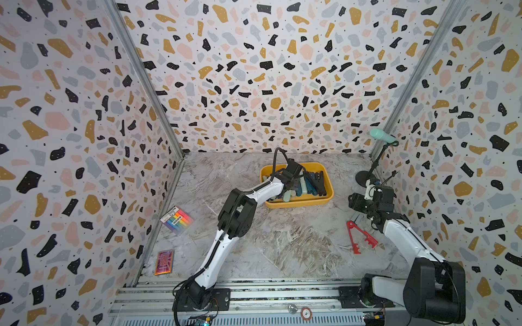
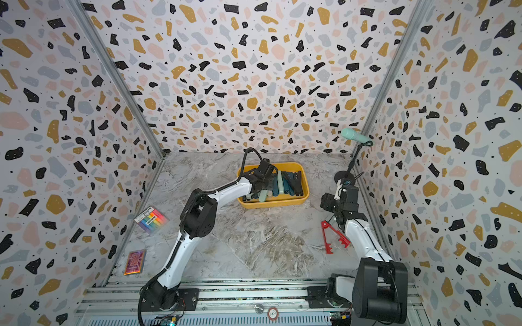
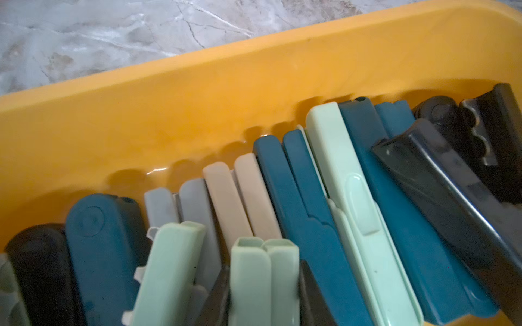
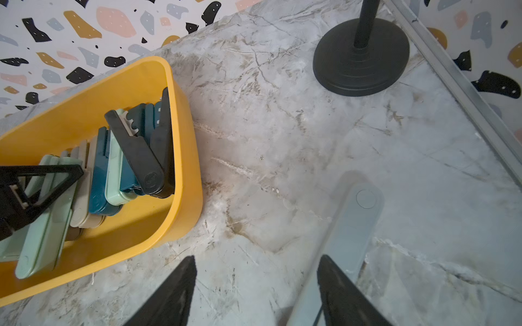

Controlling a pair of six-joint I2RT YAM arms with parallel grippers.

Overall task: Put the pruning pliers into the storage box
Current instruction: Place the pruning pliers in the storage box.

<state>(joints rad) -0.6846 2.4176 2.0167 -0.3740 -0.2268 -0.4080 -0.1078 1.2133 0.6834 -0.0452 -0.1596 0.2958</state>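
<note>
The yellow storage box [image 1: 299, 204] [image 2: 274, 204] [image 3: 226, 98] [image 4: 186, 197] stands at the back middle of the table. It holds several pruning pliers [image 3: 299, 197] [image 4: 127, 158] side by side: teal, mint, beige, grey and black. My left gripper [image 3: 264, 296] [image 1: 289, 187] is down inside the box, shut on a mint pair [image 3: 264, 276] [image 4: 42, 225]. A red pair [image 1: 360, 237] [image 2: 334, 237] lies spread open on the table by the right arm. My right gripper [image 4: 257, 282] [image 1: 354, 210] hangs open over the table, and a grey pair [image 4: 347, 240] lies under one finger.
A mint microphone [image 1: 382, 137] on a black stand [image 4: 361, 56] is at the back right by the wall. A rainbow-striped packet [image 1: 176, 220] and a pink card [image 1: 163, 262] lie along the left wall. A metal rail [image 1: 254, 293] runs across the front.
</note>
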